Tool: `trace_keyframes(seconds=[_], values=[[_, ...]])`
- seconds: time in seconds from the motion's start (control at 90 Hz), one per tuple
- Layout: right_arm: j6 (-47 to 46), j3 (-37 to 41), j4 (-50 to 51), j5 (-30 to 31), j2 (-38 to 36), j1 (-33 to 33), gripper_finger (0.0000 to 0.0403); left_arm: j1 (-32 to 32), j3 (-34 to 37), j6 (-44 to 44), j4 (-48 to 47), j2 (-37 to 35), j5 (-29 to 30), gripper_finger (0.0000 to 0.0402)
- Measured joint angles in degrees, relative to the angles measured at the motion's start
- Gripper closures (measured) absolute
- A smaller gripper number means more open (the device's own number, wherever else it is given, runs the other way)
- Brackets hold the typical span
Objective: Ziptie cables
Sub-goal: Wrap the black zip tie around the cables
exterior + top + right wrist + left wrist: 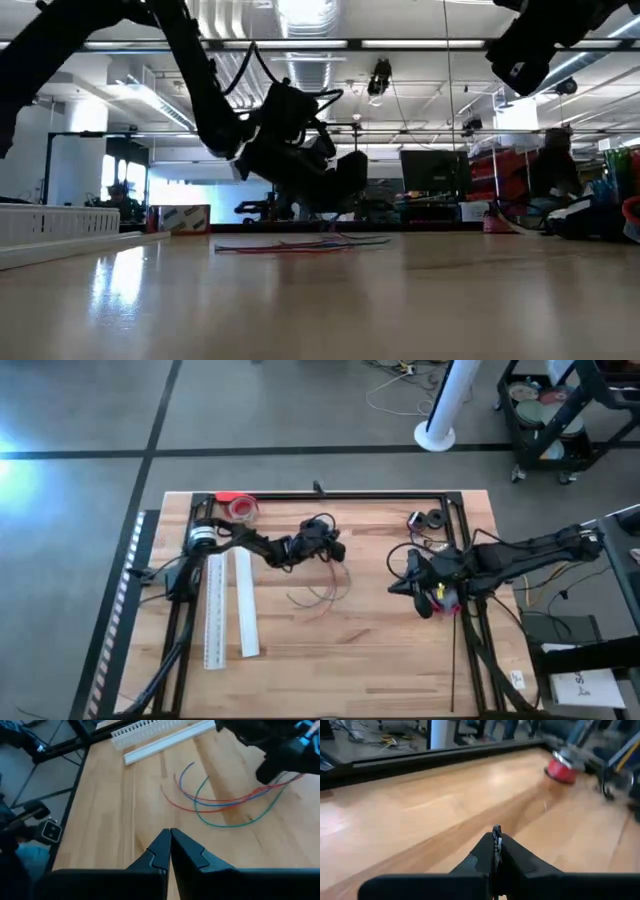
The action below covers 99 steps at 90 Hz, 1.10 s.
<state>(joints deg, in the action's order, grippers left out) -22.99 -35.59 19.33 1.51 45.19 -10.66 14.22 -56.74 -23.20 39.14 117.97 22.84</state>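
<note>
Pale butcher-block wood of the table (330, 650), framed by black rails, seen from above with both dark arms reaching in. At far left, lay two long white strips (230, 610) side by side, running front to back beside the left arm's base. Behind them, near the back rail, stood a red tape roll (241, 508). Toward the middle, hung the left gripper (332, 550), raised off the wood in the low view, fingers (496, 845) pressed together on what looked like a thin dark strip poking out at the tip; could not be told for certain. Just in front of and beneath that gripper, lay the cables (322, 596): thin red, blue and green wires in loose curves, flat on the tabletop, their far ends running under the left gripper's body in the right wrist view, whether touching it not clear. Between the two arms, nearer the left one. Farther right, hovered the right gripper (398, 588), tips drawn together with nothing seen between them, pointed toward the cables across bare wood and clearly apart from them. At right rear corner, rested a small black roll (436, 519).
</note>
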Motion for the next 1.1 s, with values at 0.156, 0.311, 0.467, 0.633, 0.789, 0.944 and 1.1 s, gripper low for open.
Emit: trace_keyframes(seconds=[0.156, 0.311, 0.467, 0.633, 0.789, 0.944, 1.1], values=[[0.0, 0.2, -0.4, 0.1, 0.0, 0.0, 0.0403, -0.2, 0.4, 5.1, -14.3, -7.5, 1.5, 0.0391], [1.0, 0.4, -2.2, -0.1, 2.7, 0.0, 0.0398, 0.7, 1.1, 5.0, -26.6, -12.4, 3.7, 0.0363], [0.4, 0.4, -3.8, -1.5, 8.7, -0.2, 0.0350, 1.0, 2.0, 3.9, -33.9, -15.7, 3.7, 0.0316], [-1.5, -3.4, 2.6, -10.7, 14.8, -0.3, 0.0277, 0.7, 4.1, 4.7, -39.4, -22.2, -1.7, 0.0254], [-6.2, -9.1, 12.1, -11.0, 19.7, -3.6, 0.0239, -1.9, 8.3, 2.9, -37.5, -29.3, -8.8, 0.0212], [-12.6, -11.2, 15.5, -10.9, 23.4, -10.5, 0.0236, -5.8, 15.0, -1.8, -33.3, -34.4, -8.6, 0.0201], [-23.0, -12.0, 15.7, -6.1, 26.0, -22.0, 0.0252, -12.7, 23.7, -8.4, -14.9, -34.2, -8.1, 0.0210]])
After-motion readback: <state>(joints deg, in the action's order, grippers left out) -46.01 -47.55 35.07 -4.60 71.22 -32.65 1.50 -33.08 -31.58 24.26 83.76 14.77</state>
